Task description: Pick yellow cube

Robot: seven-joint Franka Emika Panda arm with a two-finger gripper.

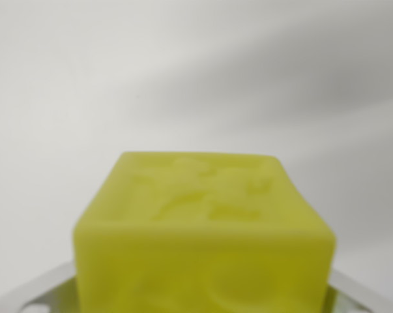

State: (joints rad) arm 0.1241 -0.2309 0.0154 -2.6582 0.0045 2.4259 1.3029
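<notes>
The yellow cube (203, 235) fills the lower middle of the wrist view, very close to the camera and slightly blurred. Raised shapes show on its top face. My gripper (199, 297) sits around it. One pale finger (33, 293) shows at the wrist view's left bottom corner and the other finger (369, 293) at the right bottom corner. Both meet the cube's sides with no gap visible, so the gripper is shut on the cube. The cube's underside is out of frame.
Behind the cube lies a plain white surface (183, 78), out of focus, with soft grey shadow bands running across the upper right.
</notes>
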